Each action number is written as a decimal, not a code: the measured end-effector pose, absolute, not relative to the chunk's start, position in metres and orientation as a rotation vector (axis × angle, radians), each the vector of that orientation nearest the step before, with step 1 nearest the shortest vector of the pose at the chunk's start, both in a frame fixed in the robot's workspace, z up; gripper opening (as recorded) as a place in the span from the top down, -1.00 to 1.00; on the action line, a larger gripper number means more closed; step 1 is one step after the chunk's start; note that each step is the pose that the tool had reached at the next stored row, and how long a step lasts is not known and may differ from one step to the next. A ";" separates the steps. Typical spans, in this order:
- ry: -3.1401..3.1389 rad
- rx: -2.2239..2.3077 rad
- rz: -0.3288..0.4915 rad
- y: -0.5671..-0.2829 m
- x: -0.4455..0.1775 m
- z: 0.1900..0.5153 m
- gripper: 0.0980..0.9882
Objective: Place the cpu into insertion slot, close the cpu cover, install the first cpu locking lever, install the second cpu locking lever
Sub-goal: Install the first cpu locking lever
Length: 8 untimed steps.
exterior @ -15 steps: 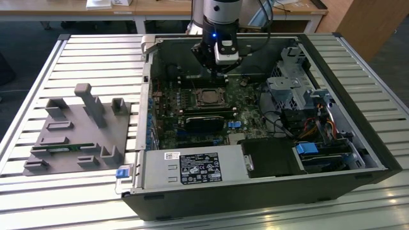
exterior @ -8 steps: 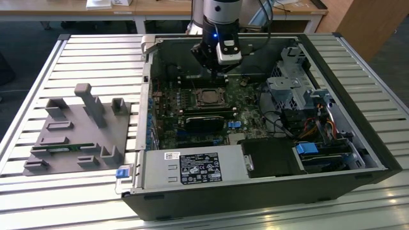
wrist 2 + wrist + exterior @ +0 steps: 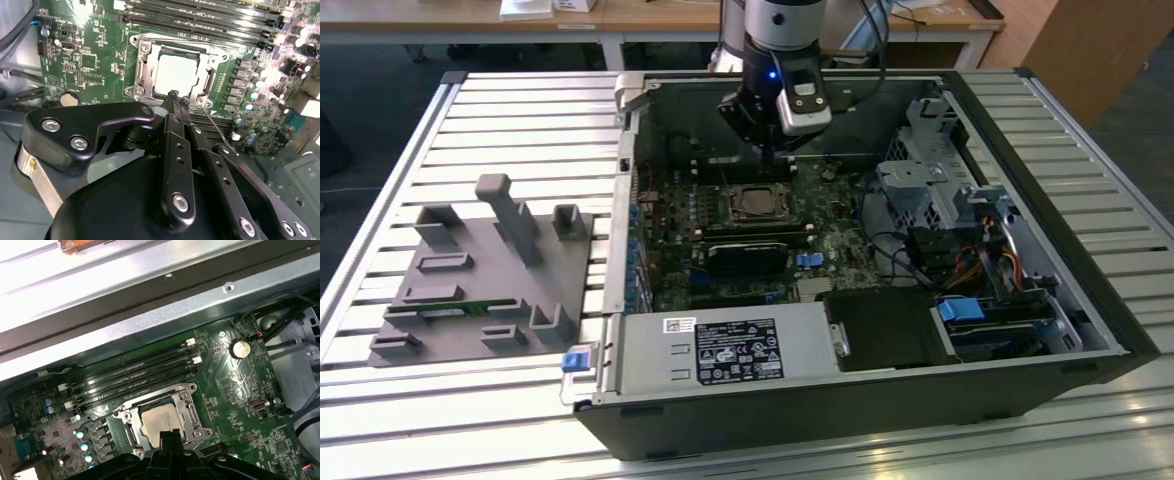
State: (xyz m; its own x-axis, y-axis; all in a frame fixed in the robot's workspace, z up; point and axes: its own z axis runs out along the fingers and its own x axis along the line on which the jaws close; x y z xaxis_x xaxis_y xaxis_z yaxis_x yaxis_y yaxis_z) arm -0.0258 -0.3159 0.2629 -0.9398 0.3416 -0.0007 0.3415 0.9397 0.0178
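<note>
My hand (image 3: 175, 96) hangs inside the open computer case (image 3: 1067, 330), low over the green board (image 3: 90, 65). Its two black fingers (image 3: 172, 150) are pressed together into one narrow tip. That tip sits right at the edge of the socket (image 3: 131, 60); I cannot tell whether it touches the metal there.

The chip (image 3: 175, 72) lies flat in the socket with its dull grey top facing up. The cover (image 3: 146, 75), a thin silvery frame, lies down around it, and the chip shows through its window. In the second wrist view a thin wire lever (image 3: 218, 129) runs away from the socket's corner, just beside my fingers and over the board. In the first wrist view a thin wire rod (image 3: 102, 416) runs along the side of the socket nearest the memory slots (image 3: 130, 372) and sticks out past the corner. I cannot tell whether either one is hooked down.

In the exterior view the case lies on its side on a slatted metal surface (image 3: 520, 110), and my arm (image 3: 781, 40) reaches into it from above. The socket is near the middle of the board, with a black block (image 3: 747, 257) just beside it on the camera's side. A grey power supply box (image 3: 720, 350) sits in the near corner of the case. A grey plastic holder (image 3: 480, 280) stands on the surface to the exterior view's left, close beside the case.
</note>
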 end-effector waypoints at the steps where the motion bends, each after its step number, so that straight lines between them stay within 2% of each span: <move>1: 3.093 0.528 0.027 -0.316 -0.026 0.263 0.98; 8: 3.108 0.432 0.028 -0.316 -0.026 0.263 0.98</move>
